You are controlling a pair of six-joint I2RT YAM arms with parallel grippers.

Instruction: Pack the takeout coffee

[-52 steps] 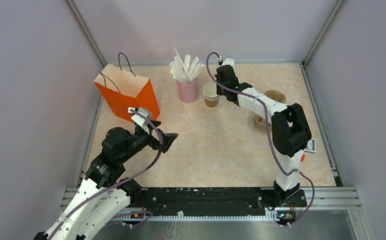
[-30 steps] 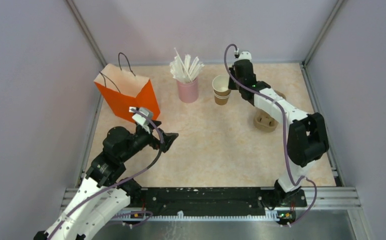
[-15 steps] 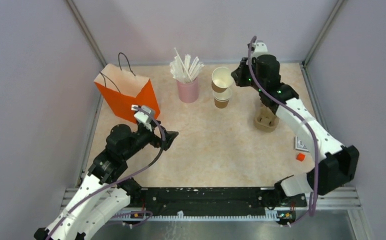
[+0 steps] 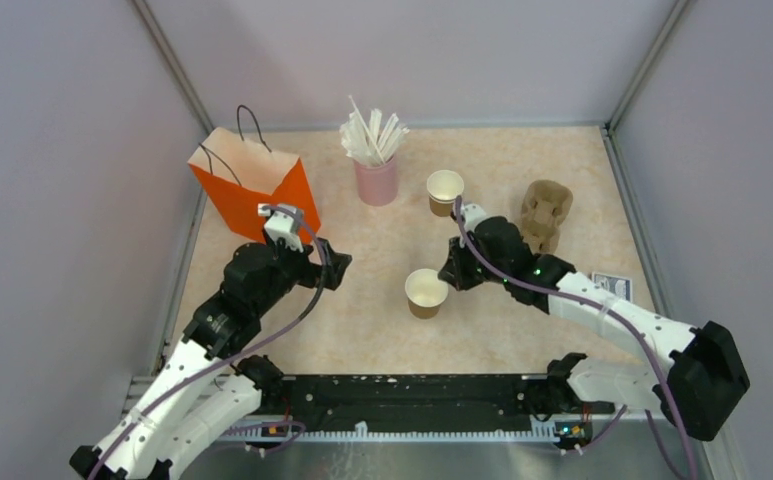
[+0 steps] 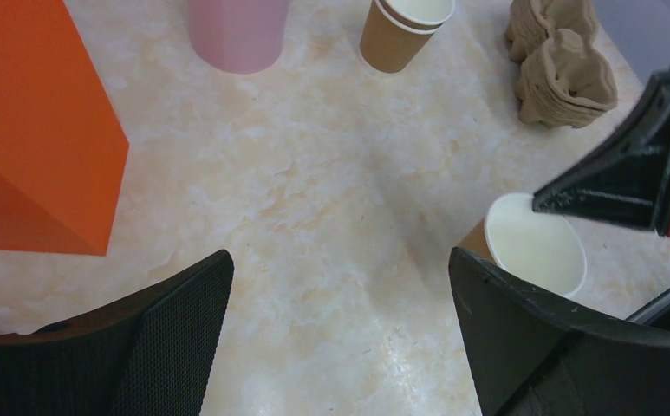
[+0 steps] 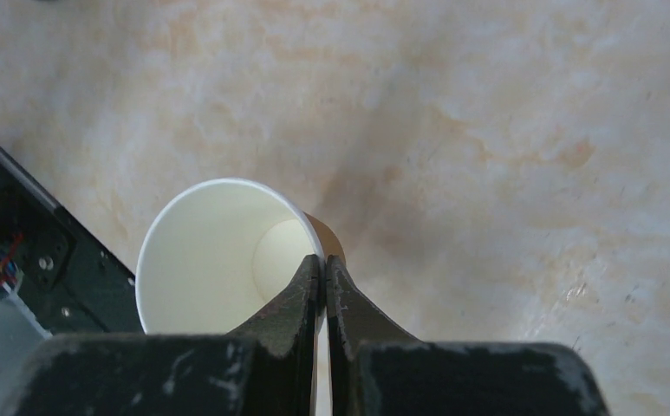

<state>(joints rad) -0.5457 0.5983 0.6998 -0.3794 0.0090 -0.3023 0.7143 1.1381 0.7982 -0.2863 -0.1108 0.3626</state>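
My right gripper [image 4: 449,278] is shut on the rim of a lidless brown paper cup [image 4: 426,293], one finger inside the white interior and one outside; the right wrist view shows the cup [image 6: 218,256] pinched at the table's front middle. The cup also shows in the left wrist view [image 5: 535,243]. More brown cups [image 4: 444,191], stacked, stand at the back, also in the left wrist view [image 5: 400,30]. No black lids are in view. My left gripper [image 4: 334,268] is open and empty, left of the held cup, in front of the orange bag [image 4: 252,190].
A pink cup of white straws [image 4: 376,165] stands at the back between the bag and the stacked cups. A tan pulp carrier [image 4: 545,215] lies at the right, with a small card [image 4: 614,285] in front of it. Purple walls close three sides.
My right gripper lifted the top cup off the stack at the back and carried it forward and down to the front middle. The left arm shifted slightly.
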